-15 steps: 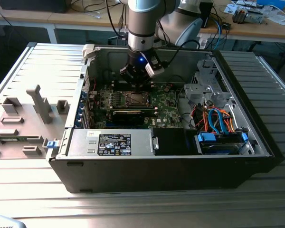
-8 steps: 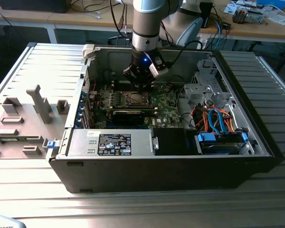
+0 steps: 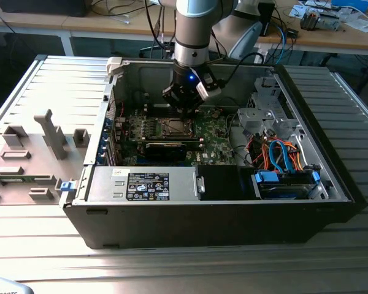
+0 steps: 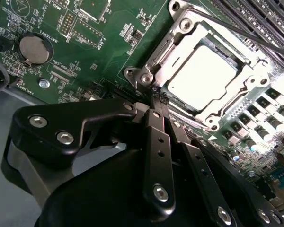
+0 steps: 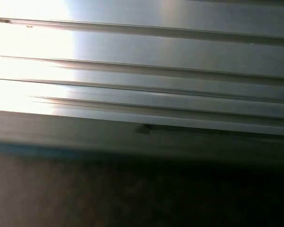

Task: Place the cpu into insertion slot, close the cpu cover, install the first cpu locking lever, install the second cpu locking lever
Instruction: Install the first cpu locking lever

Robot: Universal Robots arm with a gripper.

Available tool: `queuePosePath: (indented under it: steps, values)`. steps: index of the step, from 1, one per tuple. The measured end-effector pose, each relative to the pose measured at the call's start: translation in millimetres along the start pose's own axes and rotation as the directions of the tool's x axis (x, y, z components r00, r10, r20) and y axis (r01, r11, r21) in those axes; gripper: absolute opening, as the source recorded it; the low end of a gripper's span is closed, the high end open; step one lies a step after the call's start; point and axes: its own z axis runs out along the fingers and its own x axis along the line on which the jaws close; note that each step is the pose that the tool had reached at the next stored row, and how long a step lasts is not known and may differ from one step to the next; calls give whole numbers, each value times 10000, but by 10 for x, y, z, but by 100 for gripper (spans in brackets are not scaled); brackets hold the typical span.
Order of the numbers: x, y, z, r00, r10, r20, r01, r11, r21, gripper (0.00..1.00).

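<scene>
While the cpu (image 4: 206, 78) sits under the cpu cover (image 4: 180, 35) at upper right, we find the gripper (image 4: 156, 97) pinched together, holding nothing, tips at the socket corner.

Ribbed grey aluminium table (image 3: 43, 257) carried the scene; long wooden workbench (image 3: 80, 26) with cluttered cables stood behind.

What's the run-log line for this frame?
cpu: seated in insertion slot | cpu cover: closed | hand: shut, tips at socket corner
</scene>
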Motion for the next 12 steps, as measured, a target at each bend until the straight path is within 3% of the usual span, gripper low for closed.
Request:
queuePosePath:
  steps: [7, 9, 12]
  values:
    - [5, -2, -210, 10000, -4, 3, 4, 10000, 23, 11]
    - [7, -15, -221, 10000, -5, 2, 5, 10000, 46, 11]
    - [15, -116, -220, 10000, -3, -2, 3, 10000, 96, 11]
